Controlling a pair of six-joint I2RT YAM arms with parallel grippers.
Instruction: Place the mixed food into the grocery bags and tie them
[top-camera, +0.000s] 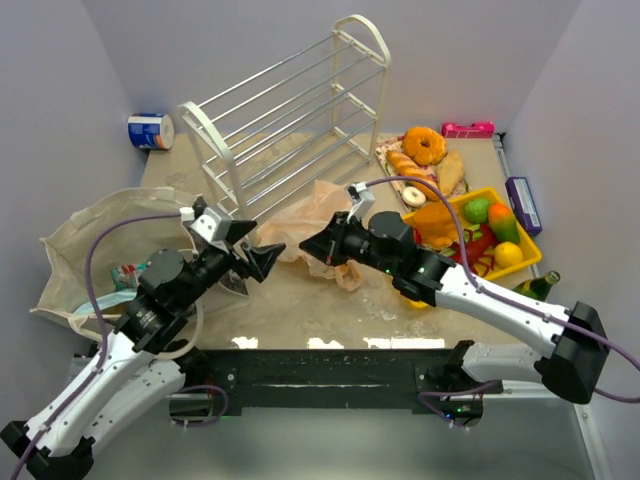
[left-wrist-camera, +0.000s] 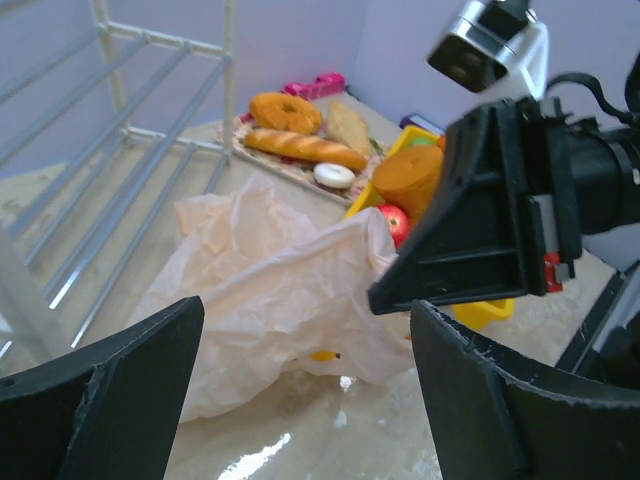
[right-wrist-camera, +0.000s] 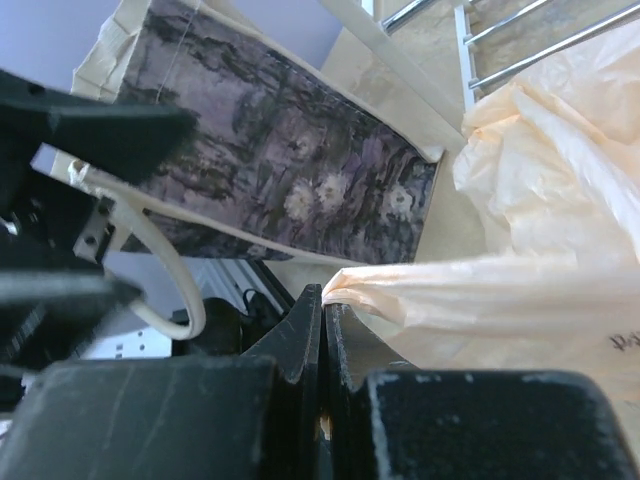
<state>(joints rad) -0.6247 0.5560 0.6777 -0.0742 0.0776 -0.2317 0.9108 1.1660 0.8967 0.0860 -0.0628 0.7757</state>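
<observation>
Fingers of the left end effector (top-camera: 252, 248) are found spread wide with nothing between them, released, just left of the middle of the table (top-camera: 330, 305). Facing it at close range, the right end effector (top-camera: 306, 245) is clenched. In the right wrist view its fingertips (right-wrist-camera: 305, 330) are pressed together on a gathered edge of the thin translucent peach-pink plastic bag (right-wrist-camera: 540, 180).

The rest of that bag (top-camera: 320, 205) is seen crumpled on the table just behind both end effectors. At the left, beside the left arm, the large beige cloth tote with a dark printed side (top-camera: 80, 235) is lying with its mouth open. Packets are glimpsed inside it, but their kind cannot be told.

At the right, the yellow plastic tray (top-camera: 527, 262) is noted holding a crinkly orange snack packet (top-camera: 435, 225), a green toy fruit (top-camera: 477, 209), a yellow toy fruit (top-camera: 508, 254) and a red toy apple (left-wrist-camera: 395, 222).

Farther back, bread loaves (top-camera: 410, 165) and a donut (top-camera: 424, 145) are recorded, with a white wire rack (top-camera: 290, 110) at the far middle.
</observation>
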